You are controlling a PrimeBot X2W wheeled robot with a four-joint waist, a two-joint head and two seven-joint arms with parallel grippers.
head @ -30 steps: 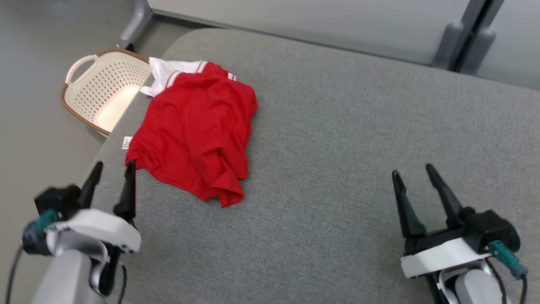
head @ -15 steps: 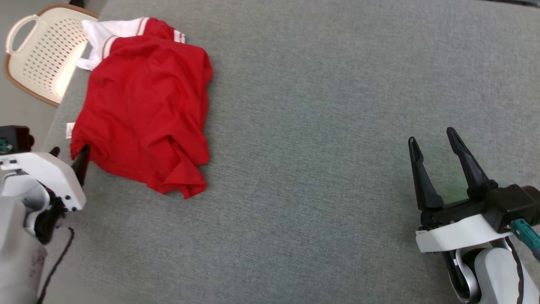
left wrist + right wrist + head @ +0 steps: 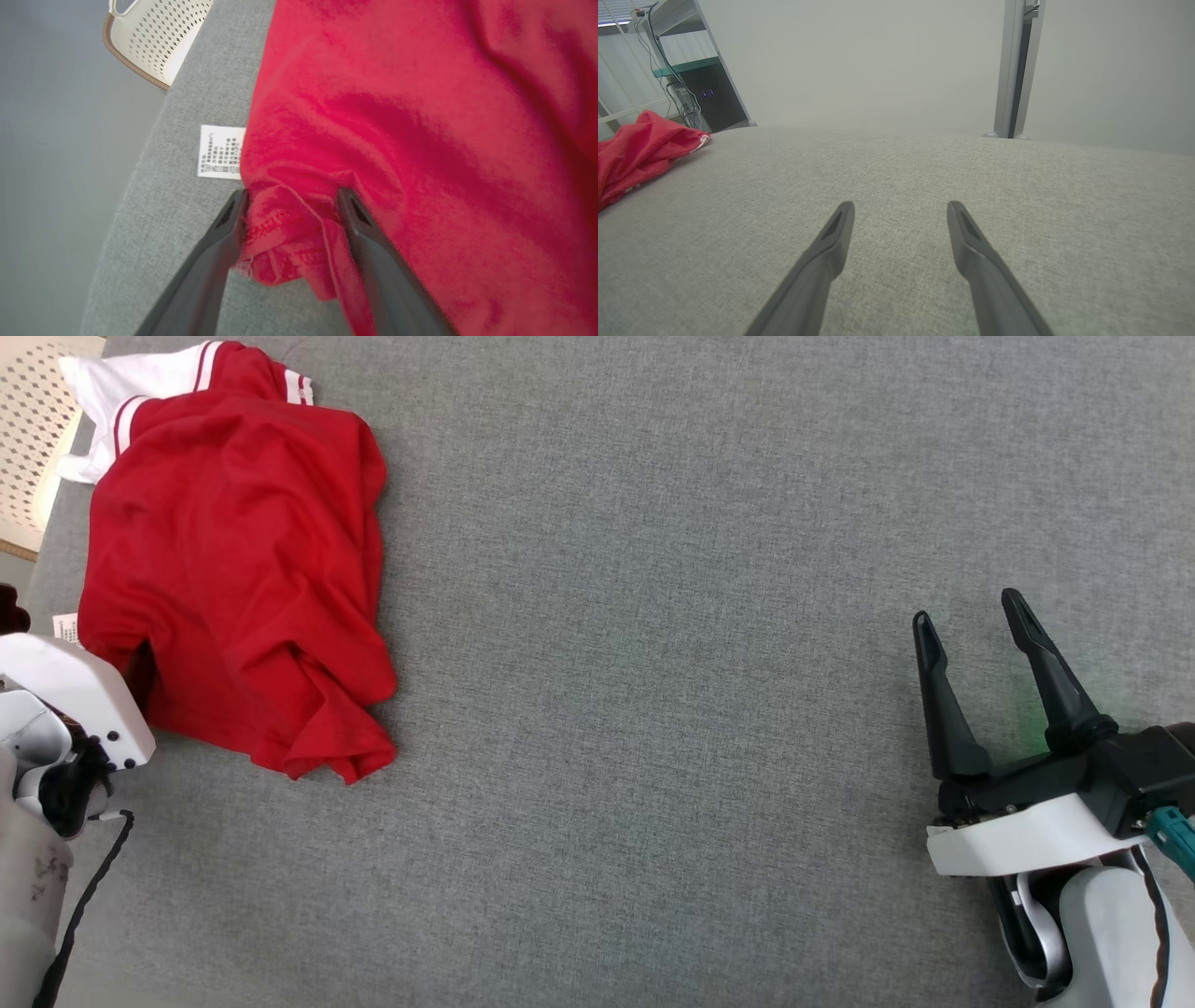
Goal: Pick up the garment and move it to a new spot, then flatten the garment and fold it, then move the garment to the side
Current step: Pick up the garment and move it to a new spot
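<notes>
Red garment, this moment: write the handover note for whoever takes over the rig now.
Left claw: open, fingers astride a bunched hem corner of the garment, not closed on it.
Right claw: open, empty, over bare grey surface, well apart from the garment.
Garment: crumpled near the surface's left edge, care label poking out; basket beyond that edge.
Done: nothing yet.
To do: grasp, lift, move, flatten, fold, set aside.

The grey counter (image 3: 653, 663) lies open from the middle to the right. The crumpled red garment (image 3: 233, 569) crowds its left edge, a basket (image 3: 33, 429) just beyond.
</notes>
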